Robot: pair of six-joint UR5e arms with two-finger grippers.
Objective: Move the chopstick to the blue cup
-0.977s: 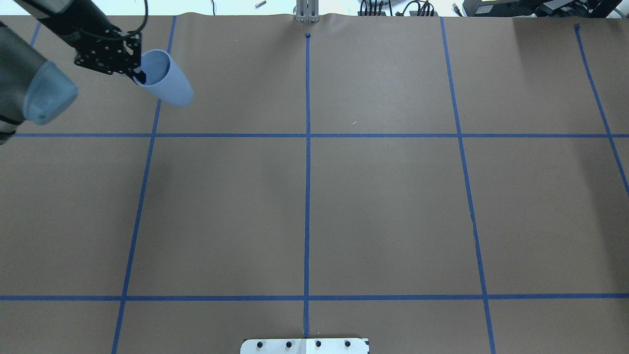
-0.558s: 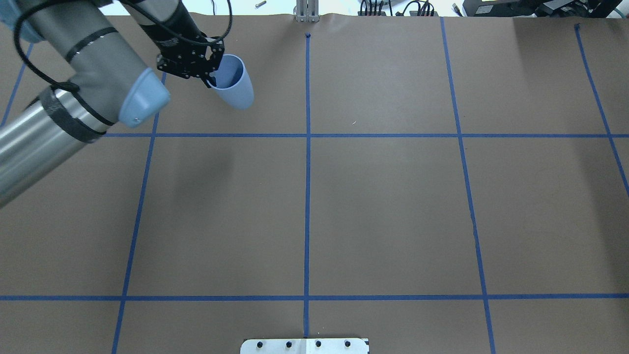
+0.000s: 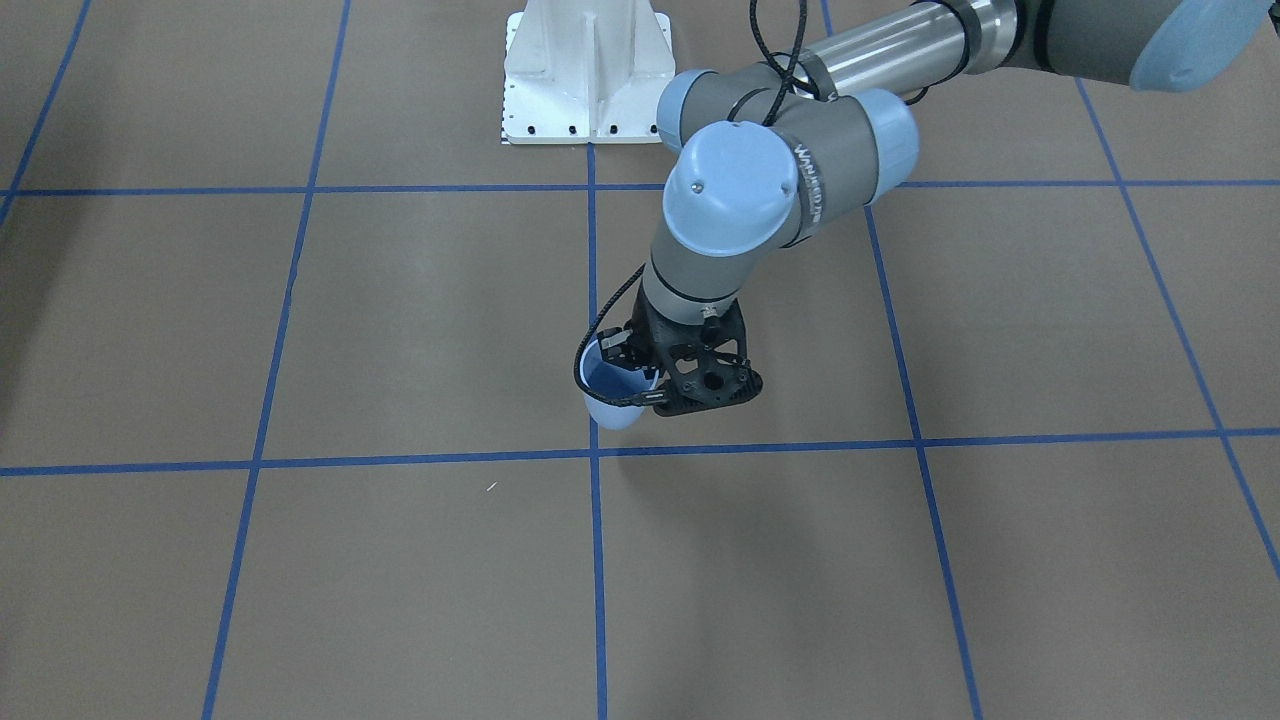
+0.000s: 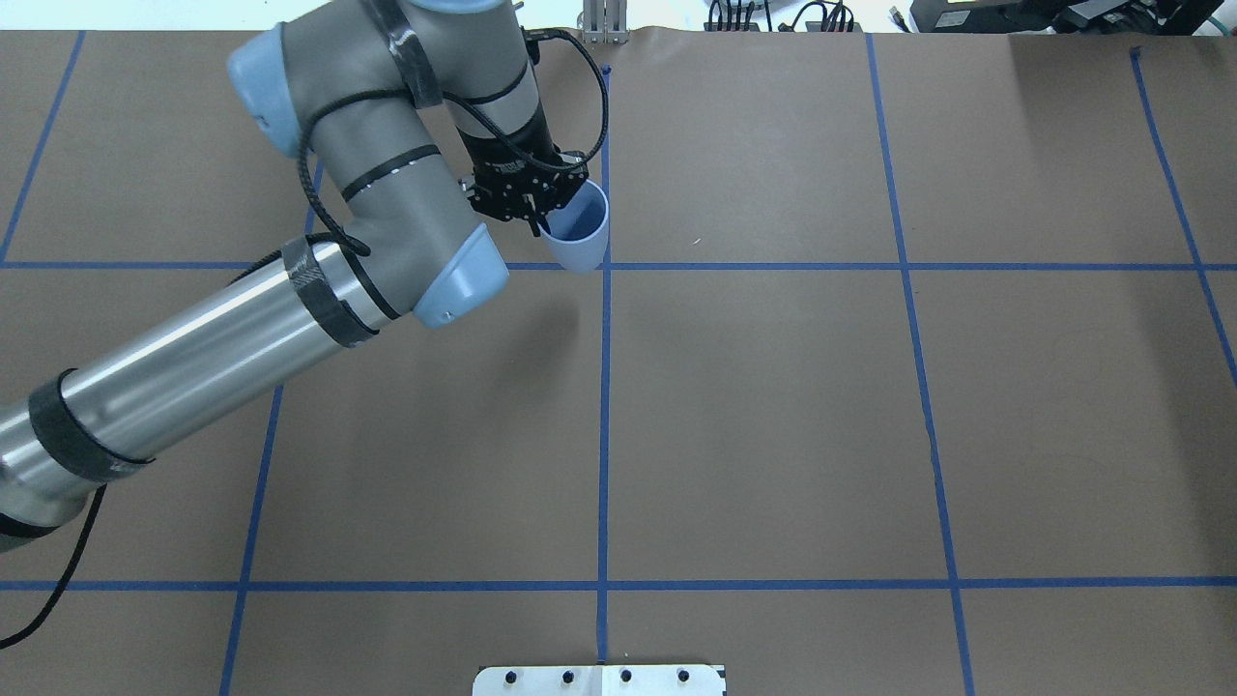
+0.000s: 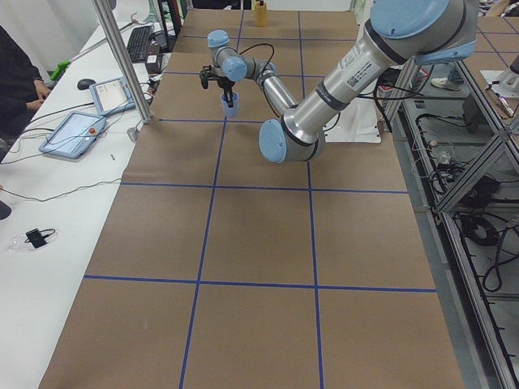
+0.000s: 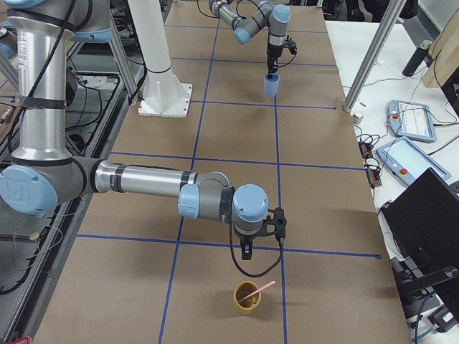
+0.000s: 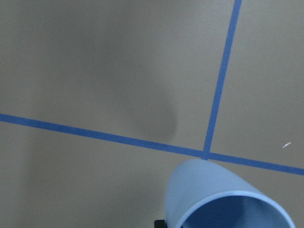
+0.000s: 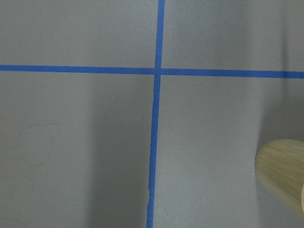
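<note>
My left gripper (image 4: pixel 538 205) is shut on the rim of the blue cup (image 4: pixel 578 235), one finger inside and one outside. It holds the cup a little above the table near the centre tape line, mouth up and slightly tilted. The cup also shows in the front view (image 3: pixel 610 398), the left wrist view (image 7: pixel 223 199) and the right side view (image 6: pixel 272 86). One pinkish chopstick (image 6: pixel 257 290) leans in a yellow-tan cup (image 6: pixel 248 299) at the table's right end. My right gripper (image 6: pixel 262 247) hangs just above and beside that cup; I cannot tell whether it is open or shut.
A tiny white fleck (image 4: pixel 695 242) lies right of the blue cup. The white robot base (image 3: pixel 585 70) stands at the table's near edge. Metal posts (image 5: pixel 122 57) and a side desk with tablets (image 5: pixel 77 130) border the far edge. The tan cup's edge shows in the right wrist view (image 8: pixel 285 171).
My left arm has swung right with the blue cup, from the far left corner to the centre tape line. The cup has come more upright.
</note>
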